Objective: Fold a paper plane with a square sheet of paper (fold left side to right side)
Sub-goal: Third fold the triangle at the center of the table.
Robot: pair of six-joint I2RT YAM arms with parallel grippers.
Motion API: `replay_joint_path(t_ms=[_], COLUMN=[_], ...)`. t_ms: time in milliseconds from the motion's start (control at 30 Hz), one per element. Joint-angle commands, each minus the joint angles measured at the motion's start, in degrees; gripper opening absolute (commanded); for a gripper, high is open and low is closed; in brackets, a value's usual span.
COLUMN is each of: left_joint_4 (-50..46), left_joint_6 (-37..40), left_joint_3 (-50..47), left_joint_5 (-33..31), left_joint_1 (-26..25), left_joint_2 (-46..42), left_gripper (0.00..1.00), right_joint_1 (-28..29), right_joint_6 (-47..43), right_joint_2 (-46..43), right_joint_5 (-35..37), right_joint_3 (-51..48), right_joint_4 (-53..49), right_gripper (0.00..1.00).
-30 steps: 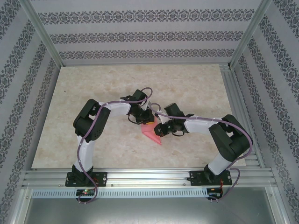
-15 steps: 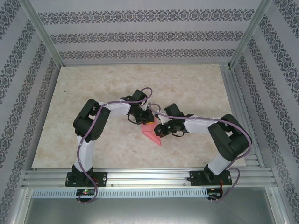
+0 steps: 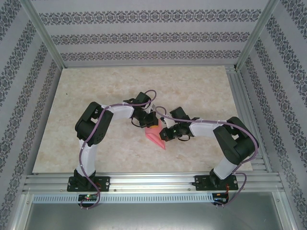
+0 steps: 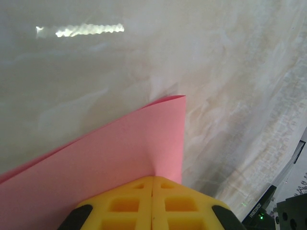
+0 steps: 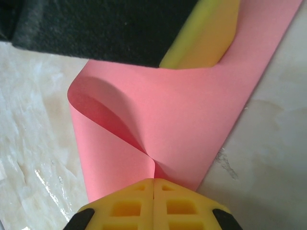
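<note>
The square sheet of paper is pinkish-red and lies mid-table as a narrow pointed wedge between both grippers. My left gripper is shut on the sheet's far edge; in the left wrist view its yellow fingertips pinch the paper, which fans out over the table. My right gripper is shut on the sheet from the right. In the right wrist view its fingertips pinch the paper where one layer curls over another. The left gripper's yellow finger presses the far edge.
The marble-patterned table is bounded by patterned walls and an aluminium frame along the near edge. Both arms bend inward toward the centre, with purple cables looping above them.
The right wrist has shifted slightly to the right. The paper and the left arm have barely moved.
</note>
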Motion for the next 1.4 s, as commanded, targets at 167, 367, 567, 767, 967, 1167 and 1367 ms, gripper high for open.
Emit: replay_joint_path(t_ms=[167, 367, 567, 767, 967, 1167, 1367], left_joint_4=[-2.5, -2.4, -3.3, -4.1, -7.8, -8.3, 2.3], left_joint_6=[1.1, 1.1, 2.0, 2.6, 4.4, 5.0, -1.9], left_joint_3=[-2.5, -2.6, -1.9, -0.8, 1.5, -0.9, -14.8], left_joint_5=[-3.5, -3.4, -3.2, -3.0, -3.4, -3.3, 1.2], left_joint_1=[0.1, 0.1, 0.2, 1.2, 4.2, 6.7, 4.0], left_joint_2=[1.3, 1.3, 0.1, -4.0, -7.9, -13.3, -20.0], left_gripper=[0.08, 0.08, 0.12, 0.19, 0.31, 0.39, 0.23], right_joint_1=[-0.4, -0.4, -0.4, -0.4, -0.5, -0.4, -0.4], right_joint_6=[0.4, 0.4, 0.1, 0.1, 0.7, 0.7, 0.3], right_joint_2=[1.7, 2.9, 4.1, 5.1, 5.8, 5.8, 6.0], right_joint_5=[-0.5, -0.4, -0.1, 0.4, 0.8, 0.7, 0.7], right_joint_3=[0.1, 0.7, 1.1, 1.1, 0.8, 0.8, 1.1], right_joint_4=[1.7, 1.0, -1.7, -3.2, -2.9, -2.5, -2.8], right_gripper=[0.0, 0.0, 0.0, 0.0, 0.0, 0.0, 0.0])
